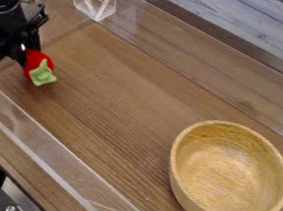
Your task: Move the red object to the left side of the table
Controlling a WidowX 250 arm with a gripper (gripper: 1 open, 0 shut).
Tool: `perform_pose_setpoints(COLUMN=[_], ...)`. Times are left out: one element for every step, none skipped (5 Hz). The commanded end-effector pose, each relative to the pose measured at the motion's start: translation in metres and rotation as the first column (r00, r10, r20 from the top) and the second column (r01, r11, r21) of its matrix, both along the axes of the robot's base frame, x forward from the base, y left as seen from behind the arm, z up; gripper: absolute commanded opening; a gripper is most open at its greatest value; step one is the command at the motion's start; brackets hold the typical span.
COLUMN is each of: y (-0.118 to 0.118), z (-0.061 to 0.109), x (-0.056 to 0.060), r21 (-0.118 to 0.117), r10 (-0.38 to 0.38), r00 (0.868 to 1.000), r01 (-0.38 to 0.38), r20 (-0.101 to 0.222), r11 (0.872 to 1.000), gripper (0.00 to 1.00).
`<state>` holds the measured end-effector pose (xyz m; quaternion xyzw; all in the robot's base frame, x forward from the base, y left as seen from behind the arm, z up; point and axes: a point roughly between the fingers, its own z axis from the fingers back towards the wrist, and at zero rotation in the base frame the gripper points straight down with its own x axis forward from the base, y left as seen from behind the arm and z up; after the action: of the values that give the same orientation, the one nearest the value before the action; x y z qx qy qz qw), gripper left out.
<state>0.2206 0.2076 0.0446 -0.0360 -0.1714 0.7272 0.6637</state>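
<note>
The red object point(38, 68), a small matte strawberry-like toy with a light green cap, is at the far left of the table point(132, 96), low over or on the wood. My black gripper point(20, 53) comes down from the upper left and is shut on the toy's red end, with the green cap pointing down and to the right. The black fingers point(10, 48) cover part of the toy.
A round light-wood bowl point(230, 174) sits at the right front. Low clear acrylic walls point(43, 143) edge the tabletop, with a clear angled stand point(93, 1) at the back left. Bare wood lies between the toy and the bowl.
</note>
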Motion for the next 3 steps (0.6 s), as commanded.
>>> perform_pose_setpoints(y=[0.007,-0.001,-0.008], z=[0.013,0.008,0.003], x=[0.011,0.014,0.017], r21=[0.038,0.04,0.042], r10=[0.006,-0.004,-0.014], r00=[1.0,1.0,1.0], r01=[-0.007,0.003,0.014], r20=[0.02,0.012,0.004], r11=[0.999,0.999,0.999], gripper=[0.0,0.0,0.0])
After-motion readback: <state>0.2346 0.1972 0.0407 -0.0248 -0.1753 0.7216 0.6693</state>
